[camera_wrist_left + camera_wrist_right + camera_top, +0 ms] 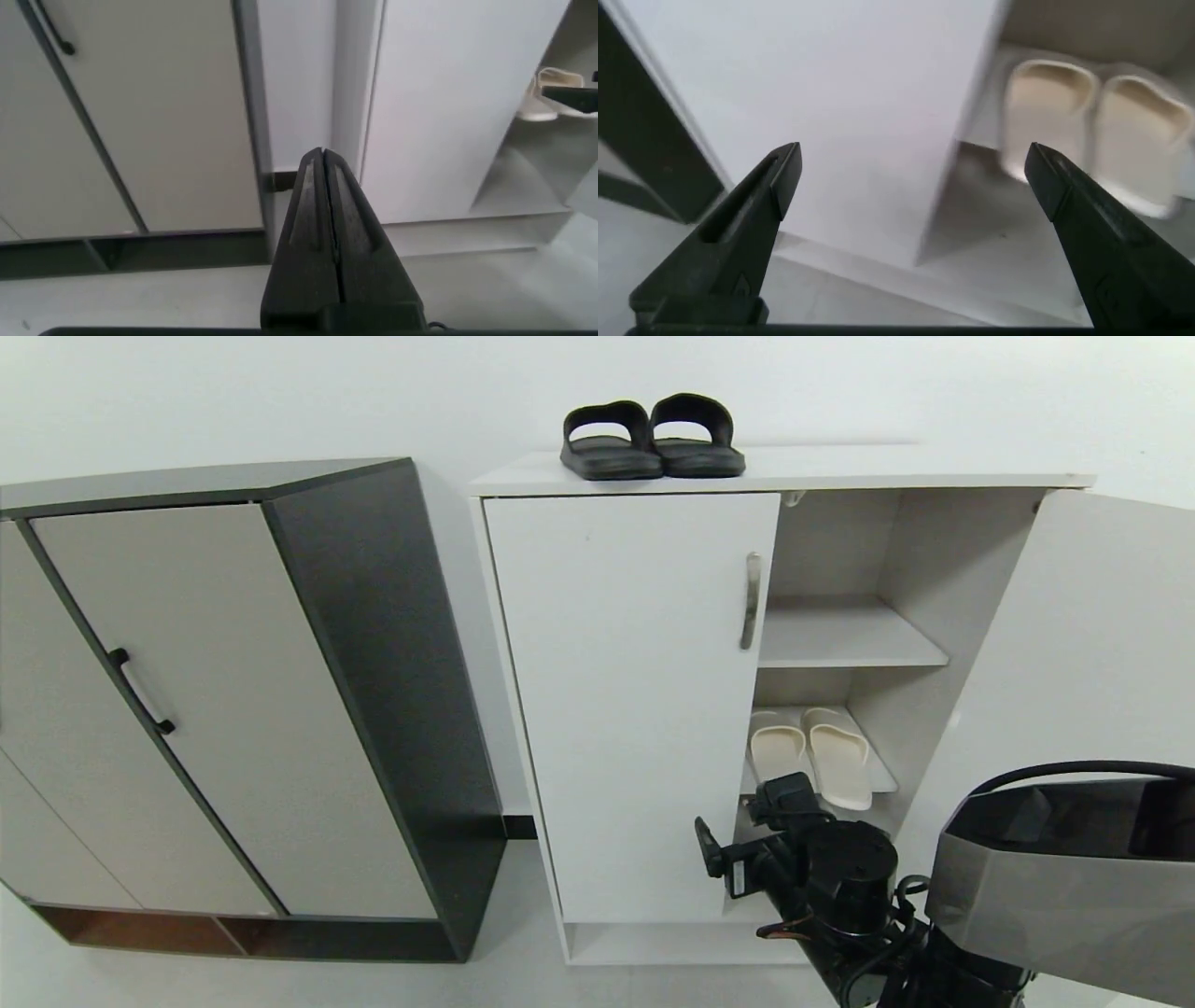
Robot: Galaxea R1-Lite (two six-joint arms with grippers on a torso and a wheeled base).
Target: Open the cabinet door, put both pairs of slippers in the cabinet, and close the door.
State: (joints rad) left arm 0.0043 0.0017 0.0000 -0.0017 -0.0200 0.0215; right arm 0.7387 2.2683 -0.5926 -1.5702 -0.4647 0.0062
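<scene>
Atop the cabinet [934, 463] sit black slippers [652, 437]; right end effector [913, 154] gapes empty before cream slippers [1055, 117]; left end effector [324, 157] closed.

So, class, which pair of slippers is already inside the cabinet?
The cream pair, lying on the lower shelf beside the open door; the black pair sits on the white cabinet's top.

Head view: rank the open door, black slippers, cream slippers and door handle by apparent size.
1. open door
2. black slippers and cream slippers, about alike; cream pair partly hidden
3. door handle
</scene>
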